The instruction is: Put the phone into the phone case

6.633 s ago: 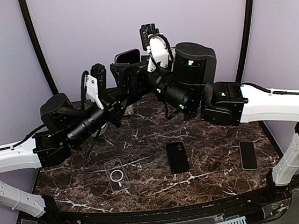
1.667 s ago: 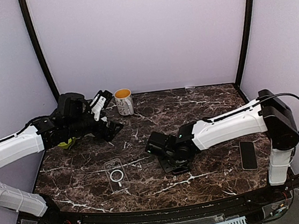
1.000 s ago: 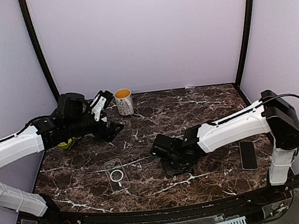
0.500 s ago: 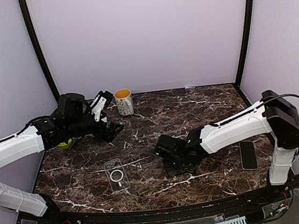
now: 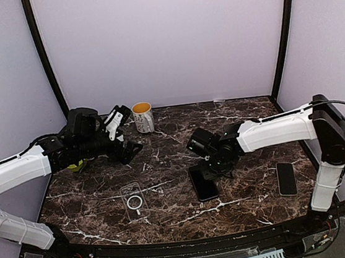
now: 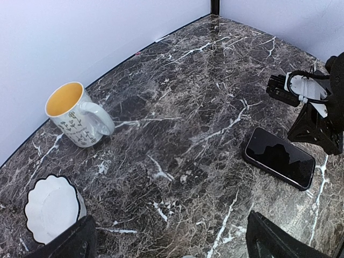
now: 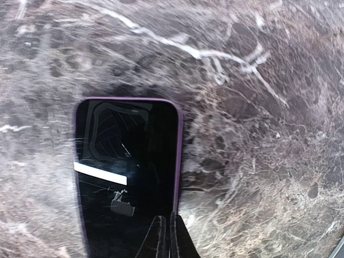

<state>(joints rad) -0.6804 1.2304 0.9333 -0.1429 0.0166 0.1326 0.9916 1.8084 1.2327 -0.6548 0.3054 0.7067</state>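
The phone (image 5: 203, 182) is a black slab with a purple rim, lying flat near the table's middle. It fills the lower left of the right wrist view (image 7: 126, 177) and shows at the right of the left wrist view (image 6: 279, 157). My right gripper (image 5: 210, 167) hovers just over its far end, shut with nothing between the fingers, its tips (image 7: 167, 219) by the phone's right edge. The clear phone case (image 5: 133, 201) with its white ring lies flat to the left of the phone. My left gripper (image 5: 128, 149) hangs open at the back left, its fingers (image 6: 72, 244) wide apart above bare marble.
A second black phone (image 5: 286, 178) lies near the right edge. A white mug (image 5: 143, 117) with a yellow inside stands at the back, also in the left wrist view (image 6: 78, 115). A small white dish (image 6: 52, 207) sits near it. Purple walls enclose the dark marble table (image 5: 164, 161).
My right gripper has come down from high up and shut, then drawn back from over the phone toward the far right, uncovering it. The left arm has come down and opened its gripper.
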